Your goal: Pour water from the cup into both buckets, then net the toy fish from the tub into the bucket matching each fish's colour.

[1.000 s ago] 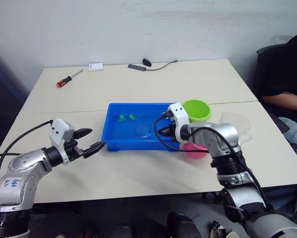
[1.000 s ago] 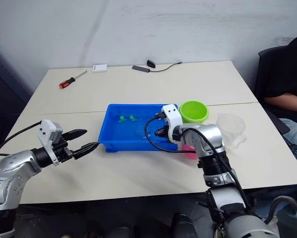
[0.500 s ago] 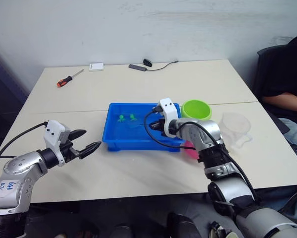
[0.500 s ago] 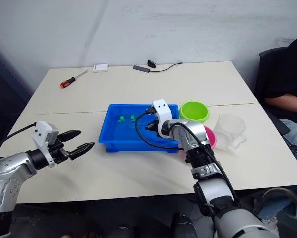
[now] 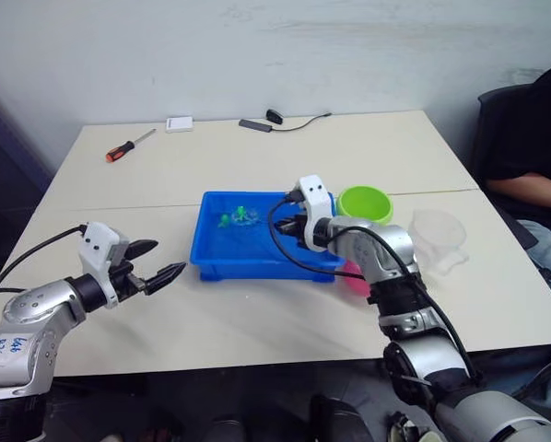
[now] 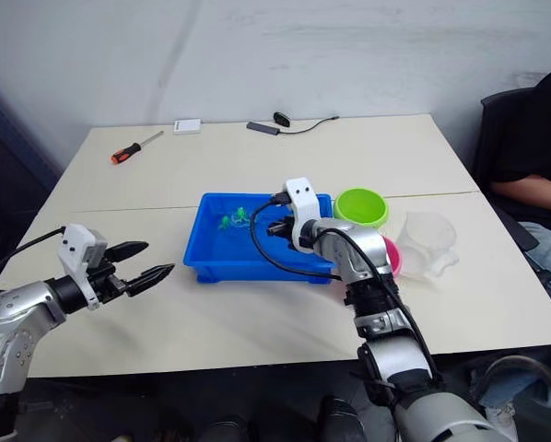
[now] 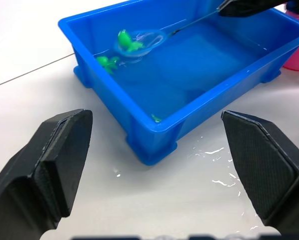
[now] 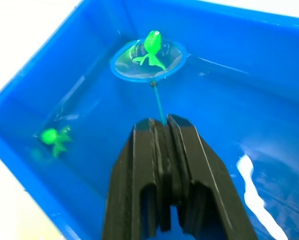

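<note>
The right gripper (image 8: 162,131) is clenched on the thin stick of the net (image 8: 148,61), the stick running straight out from between the jaws to the hoop just ahead of them. The net is a small blue-rimmed ring of fine pale mesh, and a green toy fish (image 8: 152,47) lies in it, raised above the floor of the tub (image 7: 154,145). It looks very light, and the thin stick would probably flex, so the hold low on the handle seems right; the fish is only cradled in shallow mesh and, being wet plastic, could slide out if the hoop tips. Off to one side of the jaws and lower, a second green fish (image 8: 53,138) sits on the tub's floor. The green bucket (image 5: 364,203) stands just beyond the tub's far right corner, the pink bucket (image 6: 390,255) behind the right arm, and the cup (image 6: 427,241) further right. The left gripper (image 5: 154,261) hangs released, near the tub's left side
</note>
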